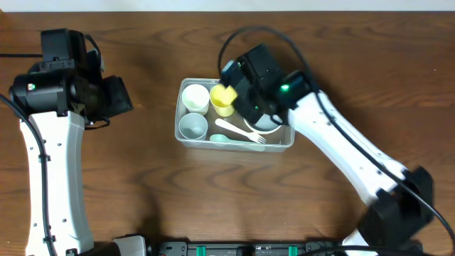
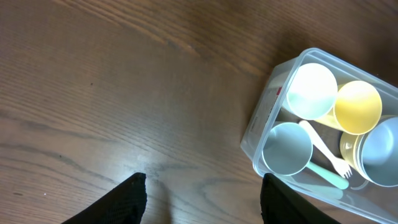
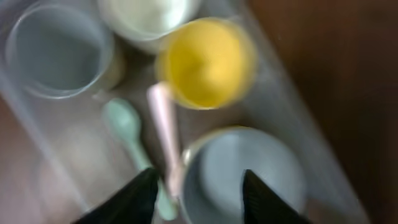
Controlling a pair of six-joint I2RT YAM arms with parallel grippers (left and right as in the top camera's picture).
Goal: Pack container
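The clear rectangular container sits mid-table. It holds a white cup, a pale-blue cup, a yellow cup, a white fork, a mint spoon and a pale bowl. My right gripper is open and empty just above the bowl, next to the yellow cup; its view is blurred. My left gripper is open and empty over bare table, left of the container.
The left arm stands at the table's left side. The right arm reaches in from the lower right across the container's right end. The wooden table surrounds the container.
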